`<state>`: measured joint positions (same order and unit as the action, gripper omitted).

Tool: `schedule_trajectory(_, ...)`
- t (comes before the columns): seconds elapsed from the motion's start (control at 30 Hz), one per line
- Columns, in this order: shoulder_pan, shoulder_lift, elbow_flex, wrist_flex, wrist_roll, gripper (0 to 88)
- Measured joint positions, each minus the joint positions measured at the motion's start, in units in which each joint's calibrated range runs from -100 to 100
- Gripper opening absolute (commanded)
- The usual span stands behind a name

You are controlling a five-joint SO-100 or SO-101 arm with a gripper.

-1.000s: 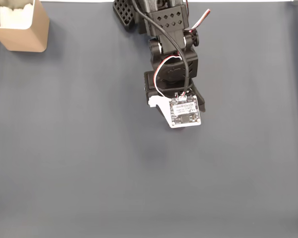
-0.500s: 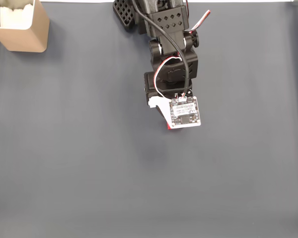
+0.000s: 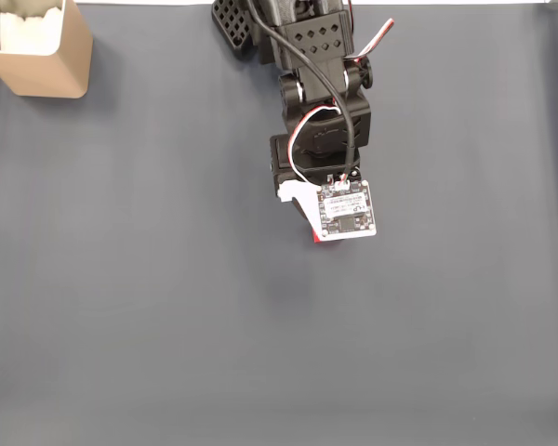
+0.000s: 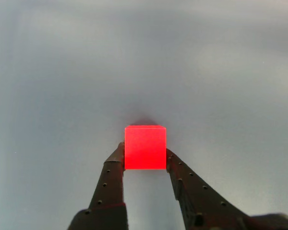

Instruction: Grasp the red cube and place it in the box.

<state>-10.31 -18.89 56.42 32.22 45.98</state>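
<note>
In the wrist view the red cube (image 4: 145, 147) sits between the two dark fingertips of my gripper (image 4: 145, 158), which is shut on it from both sides. A faint shadow lies on the mat just beyond the cube. In the fixed view only a red sliver of the cube (image 3: 313, 241) peeks out under the white wrist camera board (image 3: 345, 211), near the mat's middle. The tan box (image 3: 39, 51), white inside, stands at the top left corner of the fixed view, far to the left of the arm.
A dark grey mat (image 3: 167, 307) covers the table. The black arm (image 3: 321, 102) with its cables reaches down from the top centre. Open mat lies between the arm and the box.
A red sliver of the cube has come into sight under the camera board in the fixed view. The arm has shifted only very slightly.
</note>
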Motion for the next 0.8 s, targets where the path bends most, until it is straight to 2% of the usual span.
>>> schedule_trajectory(0.33,0.5,-2.0,-2.3,4.1,0.2,1.9)
schedule_trajectory(0.8,9.8,-7.6,-18.4,22.5,2.1,1.2)
